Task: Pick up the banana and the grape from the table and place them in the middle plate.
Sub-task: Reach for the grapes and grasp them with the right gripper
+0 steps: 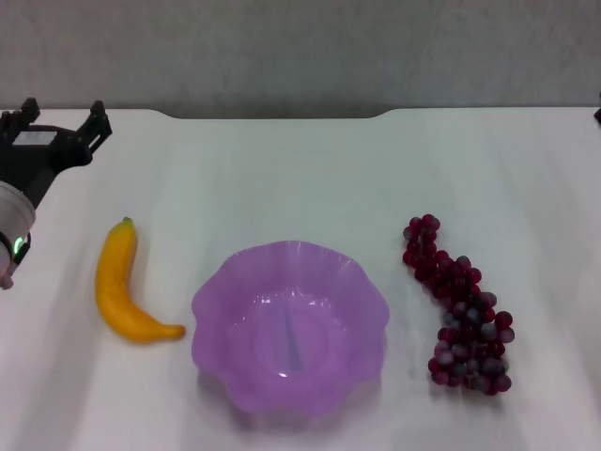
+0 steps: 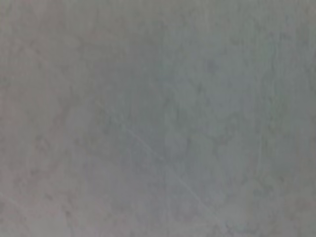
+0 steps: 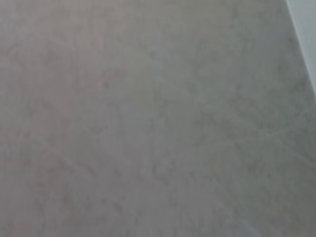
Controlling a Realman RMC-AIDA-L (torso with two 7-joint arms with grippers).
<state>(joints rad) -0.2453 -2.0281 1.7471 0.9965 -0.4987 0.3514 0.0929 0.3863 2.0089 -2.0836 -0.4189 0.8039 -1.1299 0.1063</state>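
Observation:
The yellow banana (image 1: 120, 285) lies on the white table (image 1: 282, 169) to the left of the middle plate (image 1: 218, 303), a translucent purple bowl with a wavy rim and nothing in it. To the right of the plate lies the grape (image 1: 460, 305), a long dark red and purple bunch. My left gripper (image 1: 62, 115) hovers at the far left near the table's rear edge, well behind the banana, open and holding nothing. Of my right gripper (image 1: 597, 115) only a dark sliver shows at the right edge. Both wrist views show only a plain grey surface.
The table's rear edge (image 1: 282, 115) has a notch in the middle, with a grey wall behind it. Bare tabletop lies between the fruit and the rear edge.

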